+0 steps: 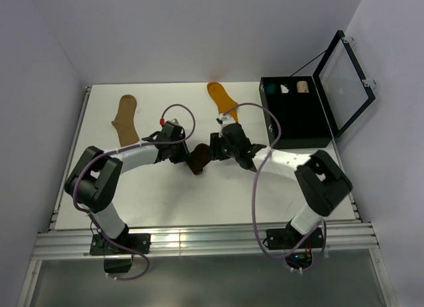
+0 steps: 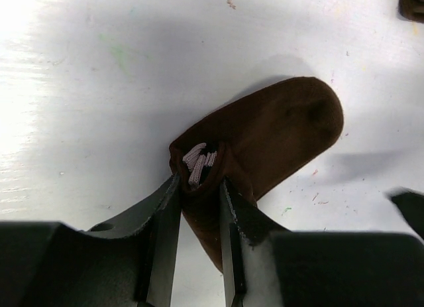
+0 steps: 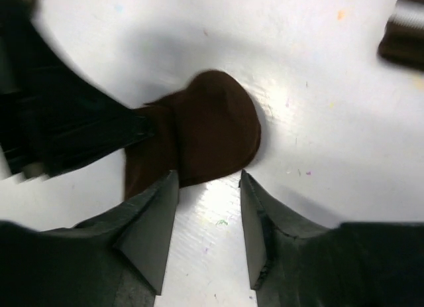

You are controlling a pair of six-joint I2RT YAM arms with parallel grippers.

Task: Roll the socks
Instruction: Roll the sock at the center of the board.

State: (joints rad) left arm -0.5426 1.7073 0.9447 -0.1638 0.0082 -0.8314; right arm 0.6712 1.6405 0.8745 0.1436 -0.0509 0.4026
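The dark brown sock (image 1: 197, 160) lies mid-table between both grippers. In the left wrist view it (image 2: 271, 138) is folded, its white-striped cuff (image 2: 197, 163) tucked in at the fold. My left gripper (image 2: 199, 187) is shut on that folded cuff end. In the right wrist view the sock's toe (image 3: 212, 128) lies just beyond my right gripper (image 3: 209, 181), which is open and empty, its fingers apart over bare table. The tan sock (image 1: 125, 119) lies flat at the far left. The mustard-orange sock (image 1: 221, 99) lies at the far middle.
An open black case (image 1: 298, 111) stands at the far right, lid raised, with small teal, white and cream bundles along its back wall. The table's edges run along left and front. The two arms meet closely over the middle.
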